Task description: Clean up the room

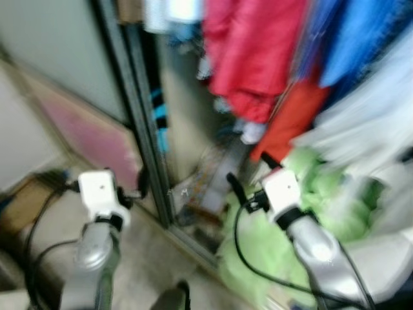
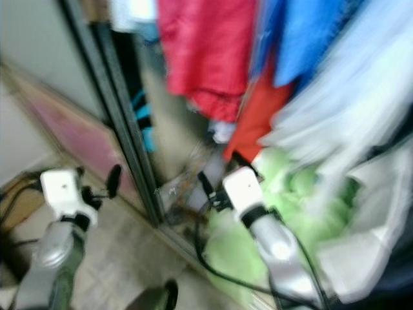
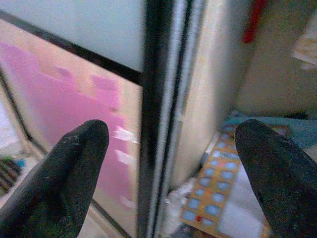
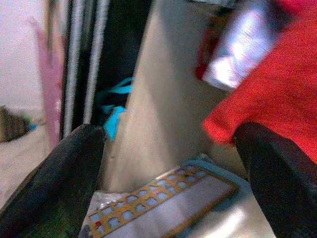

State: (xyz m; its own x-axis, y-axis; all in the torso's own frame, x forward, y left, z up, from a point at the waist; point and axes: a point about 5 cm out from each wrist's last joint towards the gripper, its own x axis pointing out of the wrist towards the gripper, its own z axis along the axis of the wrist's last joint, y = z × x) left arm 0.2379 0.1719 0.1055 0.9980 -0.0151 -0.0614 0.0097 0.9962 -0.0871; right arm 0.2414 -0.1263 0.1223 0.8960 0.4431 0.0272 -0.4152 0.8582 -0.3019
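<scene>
The robot stands at an open closet beside its dark sliding door frame point(image 1: 139, 129), with red point(image 1: 255, 55) and blue garments point(image 1: 361, 39) hanging above a soft light-green heap point(image 1: 271, 242) on the closet floor at the opening's edge. Both the left tool point(image 3: 171, 163) and the right tool point(image 4: 171, 163) are spread wide and hold nothing. The green heap looks like light, limp fabric that would sag, so I would pinch a thick bunched fold near its top; the flat patterned board point(image 4: 163, 203) behind looks stiff.
</scene>
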